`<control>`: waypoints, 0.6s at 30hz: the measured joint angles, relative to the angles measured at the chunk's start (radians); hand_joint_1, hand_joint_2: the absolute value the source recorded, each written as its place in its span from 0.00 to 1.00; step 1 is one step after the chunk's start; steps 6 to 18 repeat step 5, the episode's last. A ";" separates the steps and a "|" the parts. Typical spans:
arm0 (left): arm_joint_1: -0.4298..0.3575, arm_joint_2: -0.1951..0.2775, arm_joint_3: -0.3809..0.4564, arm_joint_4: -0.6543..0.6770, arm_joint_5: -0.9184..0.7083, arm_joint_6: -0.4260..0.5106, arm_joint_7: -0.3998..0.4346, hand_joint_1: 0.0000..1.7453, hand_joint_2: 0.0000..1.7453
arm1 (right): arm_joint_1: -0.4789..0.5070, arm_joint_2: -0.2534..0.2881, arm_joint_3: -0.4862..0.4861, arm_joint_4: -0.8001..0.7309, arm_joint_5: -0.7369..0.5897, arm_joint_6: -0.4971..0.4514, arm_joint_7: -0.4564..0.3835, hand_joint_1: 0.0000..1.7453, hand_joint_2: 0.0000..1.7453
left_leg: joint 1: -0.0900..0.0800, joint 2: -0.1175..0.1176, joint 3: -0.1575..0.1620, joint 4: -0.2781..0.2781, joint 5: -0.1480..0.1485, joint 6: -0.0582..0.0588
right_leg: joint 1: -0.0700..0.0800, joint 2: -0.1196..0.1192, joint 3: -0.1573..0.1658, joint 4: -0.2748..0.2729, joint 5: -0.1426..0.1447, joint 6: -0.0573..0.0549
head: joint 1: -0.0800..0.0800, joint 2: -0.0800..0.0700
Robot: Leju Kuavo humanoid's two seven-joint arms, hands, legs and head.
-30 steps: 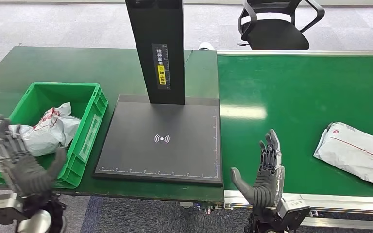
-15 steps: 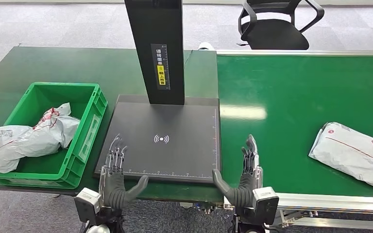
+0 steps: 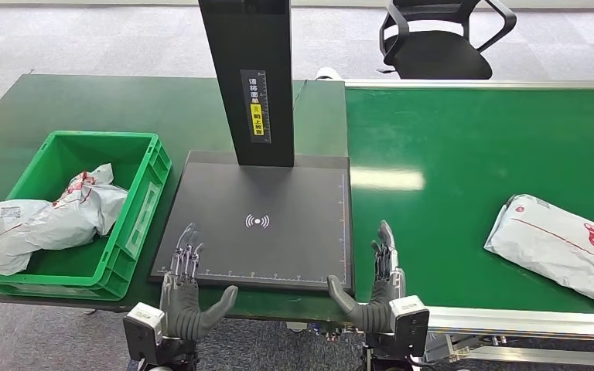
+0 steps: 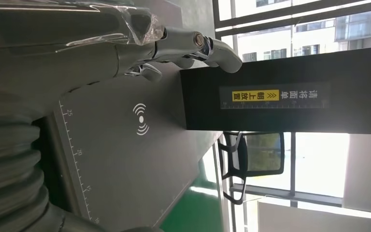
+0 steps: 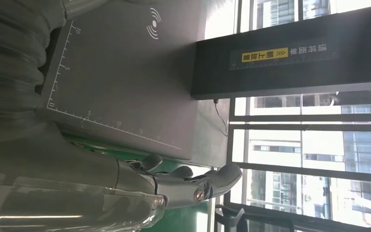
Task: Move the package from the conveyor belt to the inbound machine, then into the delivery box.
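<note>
Fingers [image 3: 187, 249] of the left hand [image 3: 188, 297] are spread apart and point forward, with the thumb out to the side, and they hold nothing. That hand hovers at the near left edge of the inbound machine [image 3: 263, 232], a flat black scanning plate with a white wireless symbol at its middle and a ruler scale along its front and right edges. Just to the right, the right hand [image 3: 375, 290] is raised in the same way at the plate's near right corner, fingers [image 3: 384, 246] straight and apart, thumb angled toward the plate, also holding nothing. Both wrist views show each hand's silver fingers extended over the edge of the plate. A tall black post [image 3: 249, 77] with a yellow and white label rises from the back of the plate.

On the right lies the green conveyor belt [image 3: 464, 154]. The package [image 3: 564, 249], a white plastic mailer with red markings, lies flat on the belt near the right edge, well apart from both hands. On the left, on the dark green table [image 3: 124, 104], stands the delivery box [image 3: 143, 209], a green plastic crate. Crumpled white mailer bags [image 3: 46, 220] lie inside it, one hanging over the left rim. A black office chair [image 3: 437, 35] stands on the grey floor beyond the belt.
</note>
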 joint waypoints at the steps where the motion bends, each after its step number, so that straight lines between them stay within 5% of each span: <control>1: 0.000 -0.001 0.002 0.000 0.000 0.000 0.000 0.00 1.00 | 0.000 0.000 0.000 0.001 0.000 0.000 0.000 0.00 1.00 | 0.000 0.000 0.000 0.000 0.000 0.000 | 0.000 0.000 0.000 0.000 0.000 0.000 | 0.000 0.000; 18: 0.001 -0.004 0.005 0.000 -0.001 0.000 0.001 0.00 1.00 | -0.001 0.000 0.000 0.004 -0.001 0.007 0.002 0.00 1.00 | 0.000 0.000 0.000 0.000 0.000 0.000 | 0.000 0.000 0.000 0.000 0.000 0.000 | 0.000 0.000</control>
